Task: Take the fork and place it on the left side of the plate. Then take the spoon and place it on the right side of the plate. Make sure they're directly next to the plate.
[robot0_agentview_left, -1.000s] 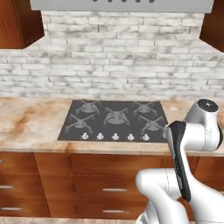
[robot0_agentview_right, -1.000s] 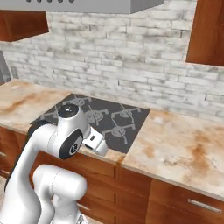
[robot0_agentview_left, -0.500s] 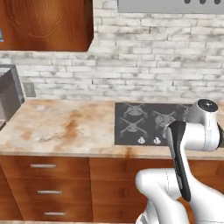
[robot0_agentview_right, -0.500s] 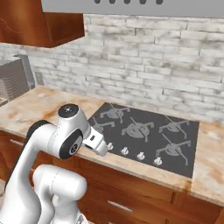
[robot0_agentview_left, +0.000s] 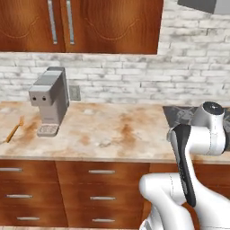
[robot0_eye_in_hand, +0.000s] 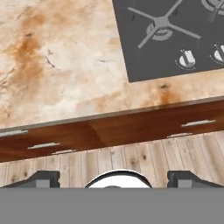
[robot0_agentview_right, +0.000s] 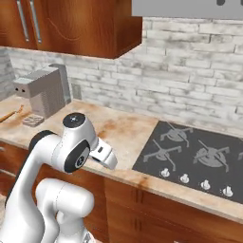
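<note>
In the left base view, the fork (robot0_agentview_left: 15, 129) lies at the frame's left edge on the counter (robot0_agentview_left: 112, 134), left of the coffee machine (robot0_agentview_left: 49, 101). The right base view shows the fork (robot0_agentview_right: 10, 114) at far left. In the hand view, the gripper (robot0_eye_in_hand: 114, 177) stands wide, empty, with the cooktop (robot0_eye_in_hand: 170, 35) at upper right.

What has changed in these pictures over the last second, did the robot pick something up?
No, nothing was picked up. The base drove left along the counter, so the whole view shifted: the stove slid off to the right, and a coffee machine and the fork came into sight. The arm kept its folded pose, and the gripper stayed open and empty.
</note>
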